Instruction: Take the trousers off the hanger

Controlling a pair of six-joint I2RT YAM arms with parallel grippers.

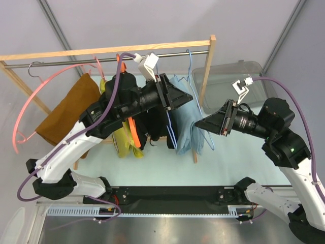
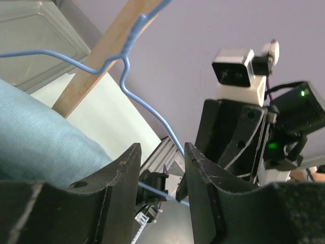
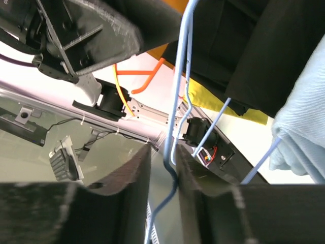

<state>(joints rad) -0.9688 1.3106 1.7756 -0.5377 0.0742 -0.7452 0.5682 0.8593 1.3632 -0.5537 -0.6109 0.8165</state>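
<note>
Light blue trousers [image 1: 185, 127] hang on a blue wire hanger [image 1: 170, 129] hooked over the rack's metal rail [image 1: 76, 61]. My left gripper [image 1: 185, 96] is up at the hanger's shoulder. In the left wrist view its jaws [image 2: 161, 152] stand partly closed with a clear gap, the hanger wire [image 2: 127, 76] crossing between them and the trousers [image 2: 40, 142] to the left. My right gripper [image 1: 200, 123] is at the trousers' right edge. Its jaws [image 3: 163, 152] are narrow around the hanger wire [image 3: 183, 76], with a gap still showing on one side. The trousers [image 3: 304, 117] lie to the right.
On the same rail hang a pink hanger with a brown cloth [image 1: 66, 109], an orange hanger [image 1: 133, 129] with a yellow garment [image 1: 122, 142], and a black garment [image 1: 155, 129]. The wooden rack post [image 1: 205, 71] stands just right of the trousers. A clear plastic bin [image 1: 228, 81] sits behind it.
</note>
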